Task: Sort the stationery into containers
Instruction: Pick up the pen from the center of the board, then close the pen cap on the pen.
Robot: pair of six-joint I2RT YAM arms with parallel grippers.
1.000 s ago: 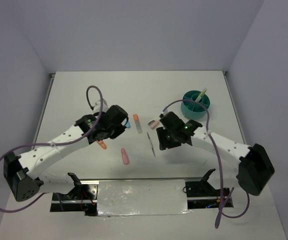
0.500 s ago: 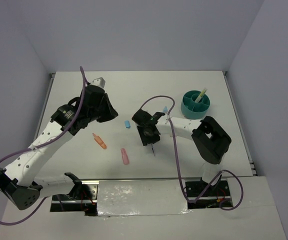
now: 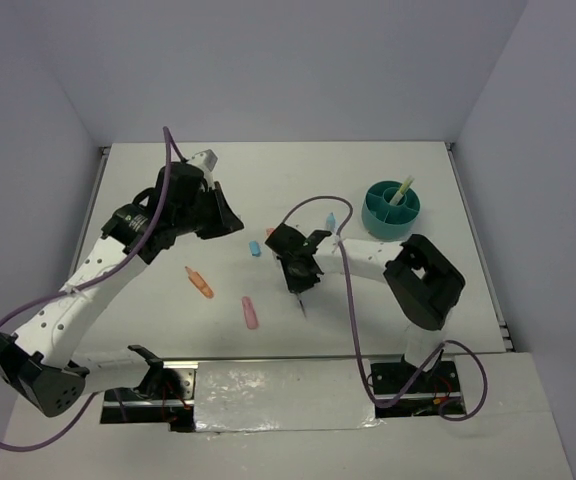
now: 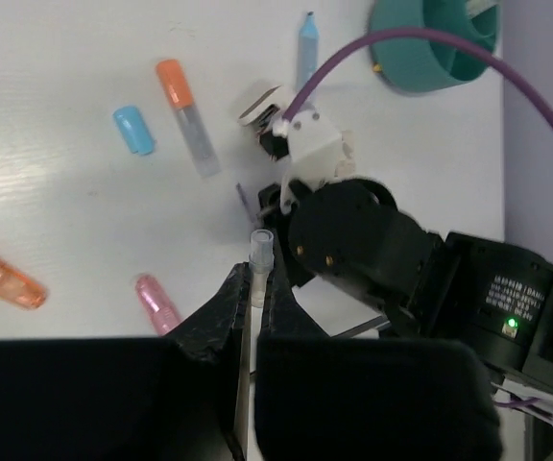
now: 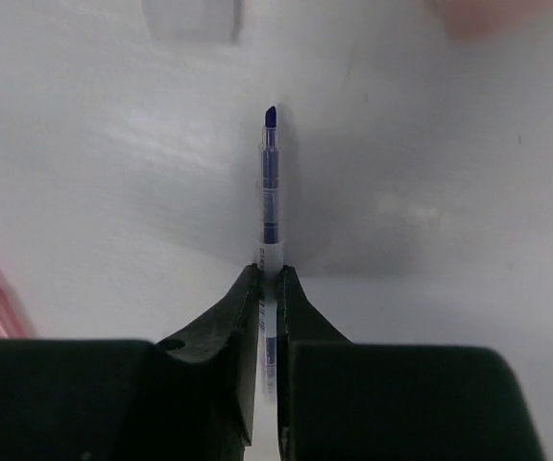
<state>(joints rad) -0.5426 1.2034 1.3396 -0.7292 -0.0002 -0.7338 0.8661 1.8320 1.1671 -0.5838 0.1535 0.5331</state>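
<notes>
My left gripper (image 4: pixel 257 279) is shut on a thin clear pen (image 4: pixel 260 248) and hangs above the table's left half (image 3: pixel 228 222). My right gripper (image 5: pixel 268 279) is shut on a thin blue-tipped pen (image 5: pixel 270 182) that lies on the table at its middle (image 3: pixel 303 300). The teal round organiser (image 3: pixel 390 208), one of the containers, stands at the back right with a yellow pen (image 3: pixel 404 188) in it. Loose stationery lies around: an orange highlighter (image 3: pixel 200 283), a pink highlighter (image 3: pixel 251 312), a blue cap (image 3: pixel 254 247), a blue pen (image 4: pixel 307 46) and an orange-capped marker (image 4: pixel 185 115).
A small white and pink eraser (image 4: pixel 262 104) lies just behind the right gripper. The right arm's purple cable (image 3: pixel 313 205) loops over the table's middle. Grey walls (image 3: pixel 268 70) close in the table at the back and sides.
The right gripper has closed on the thin blue-tipped pen. The left arm has risen and moved a little towards the back of the table with the clear pen.
</notes>
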